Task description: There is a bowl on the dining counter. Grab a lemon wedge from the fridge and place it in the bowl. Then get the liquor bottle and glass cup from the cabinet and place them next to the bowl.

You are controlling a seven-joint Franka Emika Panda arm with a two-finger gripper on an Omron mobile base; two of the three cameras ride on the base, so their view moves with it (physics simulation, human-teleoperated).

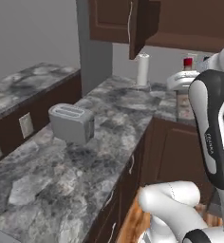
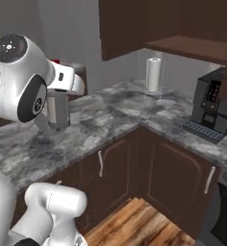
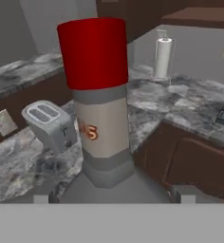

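Note:
The liquor bottle (image 3: 102, 118) rises close in front of the hand camera, with a red cap, a pale label and a grey body. My gripper (image 3: 114, 199) is shut on its wide upper body, one fingertip at each side. The bottle hangs above the kitchen counter. From the right base view its grey body (image 2: 57, 110) shows under my white hand (image 2: 65, 79). Its red cap (image 1: 188, 61) peeks out behind the arm in the left base view. The dark brown cabinet (image 2: 192, 43) stands with its door (image 1: 140, 28) swung open. The bowl, lemon wedge, glass cup and fridge are out of view.
A grey toaster (image 1: 72, 122) sits on the marbled L-shaped counter (image 1: 109, 118). A white paper towel roll (image 2: 154, 74) stands in the back corner under the cabinet. A dark coffee machine (image 2: 214, 103) is at the right. Below are brown base cabinets and wood floor (image 2: 134, 223).

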